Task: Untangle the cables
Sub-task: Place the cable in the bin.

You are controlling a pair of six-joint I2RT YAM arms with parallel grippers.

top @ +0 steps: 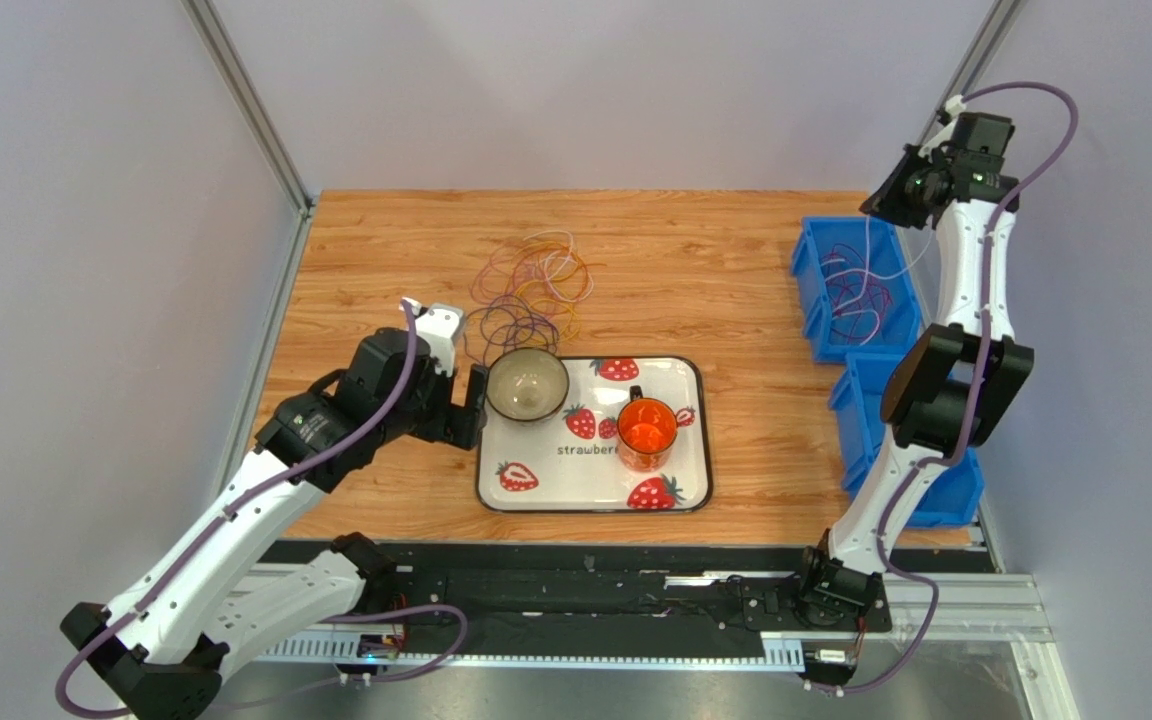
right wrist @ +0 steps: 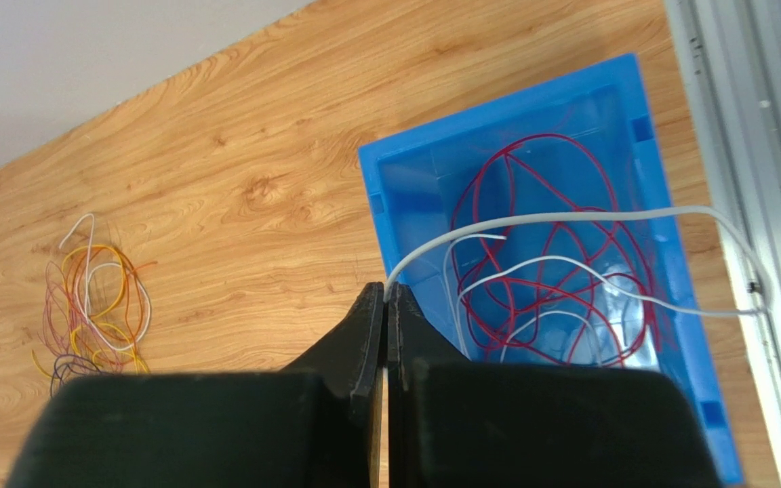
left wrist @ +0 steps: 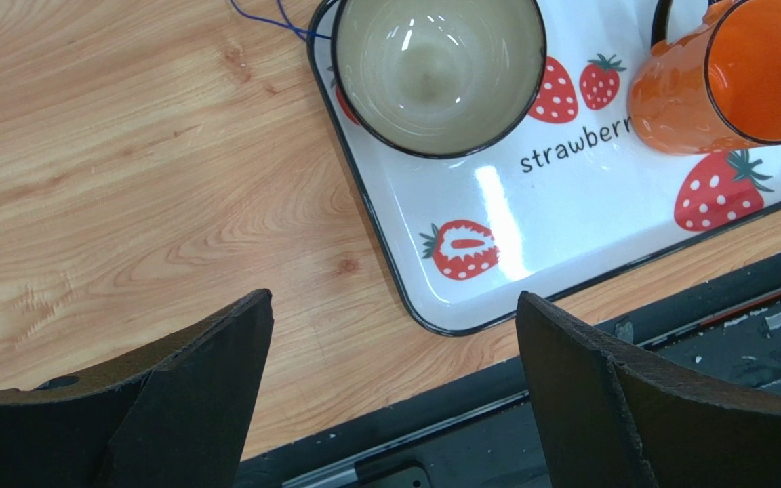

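Note:
A tangle of purple, orange and yellow cables point(top: 531, 285) lies on the wooden table behind the tray; it also shows in the right wrist view point(right wrist: 94, 305). My right gripper point(right wrist: 386, 292) is shut on a white cable point(right wrist: 568, 217) that trails down into a blue bin point(right wrist: 395, 193) holding red cables point(right wrist: 547, 254) and more white ones. In the top view the right gripper point(top: 893, 198) is raised above that bin point(top: 811, 248). My left gripper point(left wrist: 395, 315) is open and empty, raised beside the tray's left edge point(top: 470, 402).
A white strawberry tray point(top: 593, 504) holds an empty bowl point(top: 525, 386) and an orange cup point(top: 645, 431); the left wrist view shows the bowl point(left wrist: 435, 71) and cup point(left wrist: 731, 76). One more blue bin stands along the right edge.

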